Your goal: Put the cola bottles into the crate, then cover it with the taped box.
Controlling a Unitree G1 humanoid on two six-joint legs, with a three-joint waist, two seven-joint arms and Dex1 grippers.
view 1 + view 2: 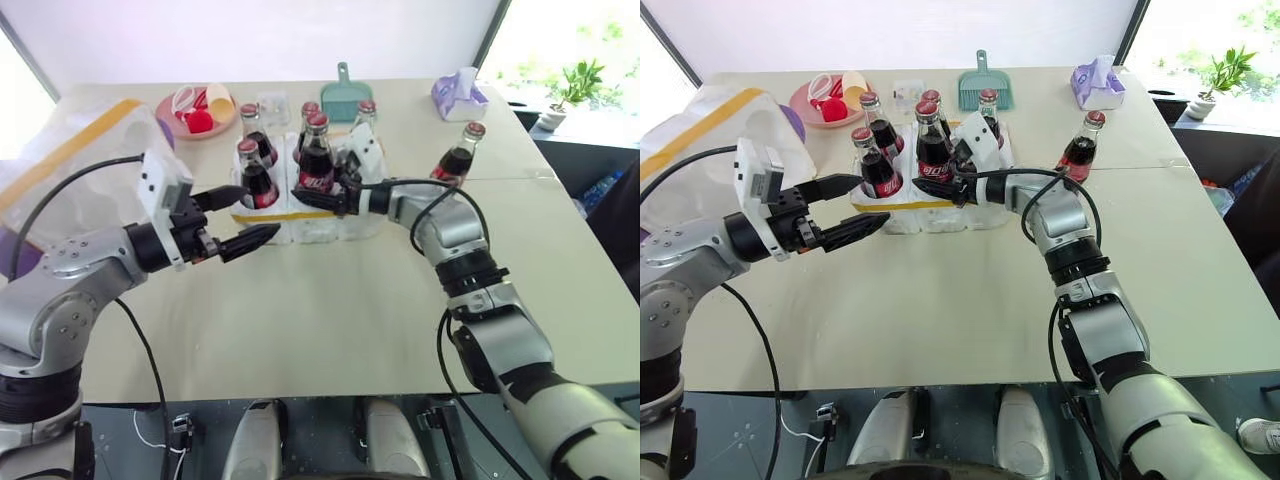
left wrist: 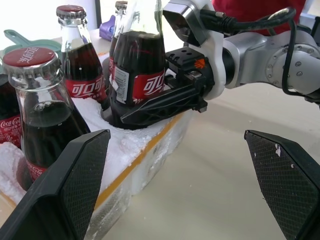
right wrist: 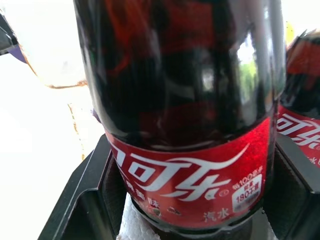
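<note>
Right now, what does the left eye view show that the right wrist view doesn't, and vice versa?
Left eye view adds: a sixth bottle standing on the table apart from the crate, plus the dustpan and tissue pack. Right wrist view adds: the label print up close. Both: the front-middle bottle held above its crate well, in the right gripper.

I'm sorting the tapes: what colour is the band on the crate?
Yellow. The band runs along the white crate's side, clearest in the left wrist view.
</note>
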